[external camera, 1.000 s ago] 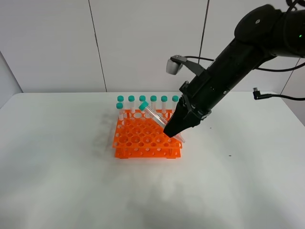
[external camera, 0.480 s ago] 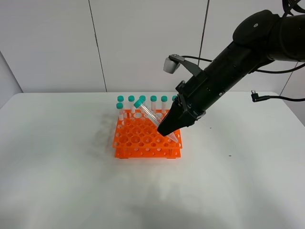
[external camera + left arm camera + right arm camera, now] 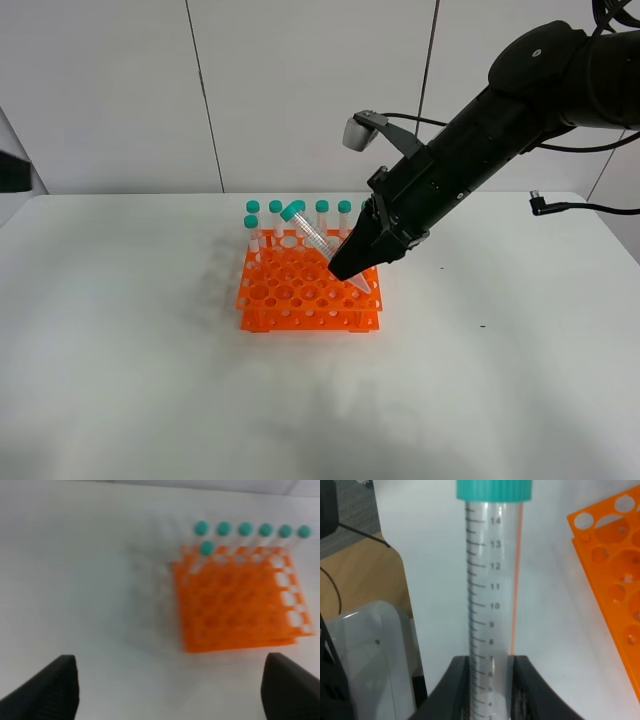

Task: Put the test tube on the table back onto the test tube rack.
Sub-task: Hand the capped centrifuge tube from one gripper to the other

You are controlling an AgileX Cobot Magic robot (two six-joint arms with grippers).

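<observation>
My right gripper (image 3: 350, 268) is shut on the lower part of the test tube (image 3: 318, 240). It holds the tube tilted high in front of the orange test tube rack (image 3: 290, 295), teal cap up and to the left, tip well above the height of the holes. In the right wrist view the tube (image 3: 492, 595) stands between the fingers (image 3: 460, 690), with the rack (image 3: 615, 580) beside it. Several teal-capped tubes (image 3: 299, 208) stand in the rack's back row. My left gripper (image 3: 170, 695) is open and empty, high above the table (image 3: 75, 580), looking down on the rack (image 3: 235, 605).
The rack stands near the middle of the white table (image 3: 150, 380). A white panelled wall (image 3: 300, 80) is behind. A cable end (image 3: 545, 198) lies at the back right. A dark shape (image 3: 12, 170) shows at the left edge.
My right gripper has moved only slightly left with the tube. A dark shape has come into view at the left edge.
</observation>
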